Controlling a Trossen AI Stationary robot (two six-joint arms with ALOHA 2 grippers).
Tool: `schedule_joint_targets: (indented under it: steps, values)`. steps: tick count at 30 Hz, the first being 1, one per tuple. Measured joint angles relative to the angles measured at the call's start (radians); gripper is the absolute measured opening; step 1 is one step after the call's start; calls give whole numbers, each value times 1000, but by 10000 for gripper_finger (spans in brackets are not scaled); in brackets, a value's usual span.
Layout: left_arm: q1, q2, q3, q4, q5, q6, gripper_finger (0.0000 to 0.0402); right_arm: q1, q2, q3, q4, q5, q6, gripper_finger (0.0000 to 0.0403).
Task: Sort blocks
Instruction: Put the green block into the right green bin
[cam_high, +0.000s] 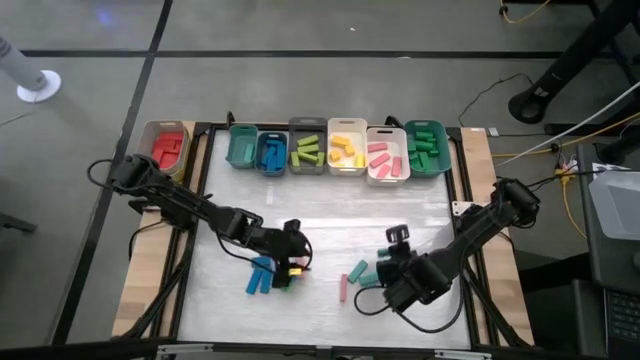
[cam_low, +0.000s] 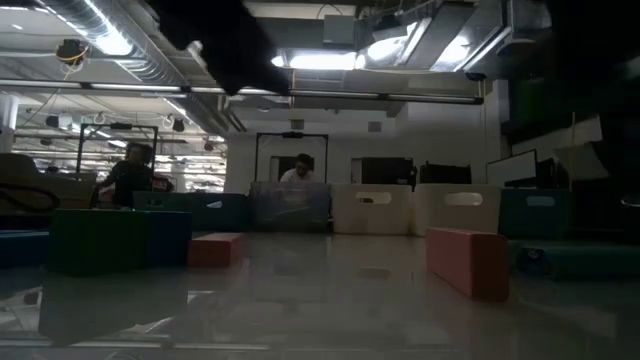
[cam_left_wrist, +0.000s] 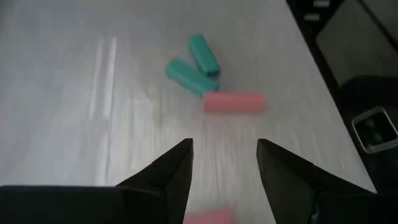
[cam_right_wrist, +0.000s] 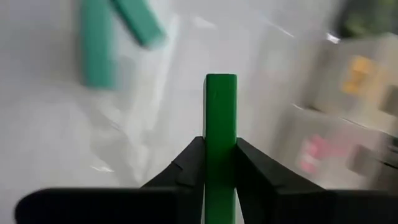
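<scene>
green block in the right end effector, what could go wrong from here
1. The right end effector pinches the green block only at its lower end, so it might pivot or slip on the way to the bins.
2. Two teal blocks lie close by; a low swing could knock them.
3. The green bin already looks full, so the block may not settle.

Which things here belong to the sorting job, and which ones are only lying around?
Job:
- green block, gripped by the right gripper
- teal blocks and pink block on the table
- blue blocks near the left gripper
- row of bins

Lying about:
- cables beside the table
</scene>
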Motion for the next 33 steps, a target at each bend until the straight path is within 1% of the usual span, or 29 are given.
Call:
schedule_joint_targets:
  steps: [4,6,8,9,11,16,24,28,33]
  values:
    - [7,59,0,142,-33,48,166,-41,-1,51,-184,123,1,69]
    - [17,89,0,211,-37,58,166,-81,-17,50,-176,183,-34,63]
    - [30,123,0,268,-38,70,166,-130,-43,48,-159,212,-93,62]
    - [36,138,0,292,-38,75,166,-161,-55,48,-178,229,-111,62]
    - [47,163,0,317,-40,78,166,-231,-75,42,-184,260,-115,65]
    - [63,203,0,330,-40,75,166,-435,-169,2,-183,263,-177,69]
    - [66,217,0,333,-39,75,166,-824,-312,-101,-184,254,-221,70]
    - [66,217,0,333,-38,75,166,-1010,-341,-132,-170,205,-226,70]
    - [66,217,0,332,-38,75,166,-1196,-343,-180,-47,122,-329,71]
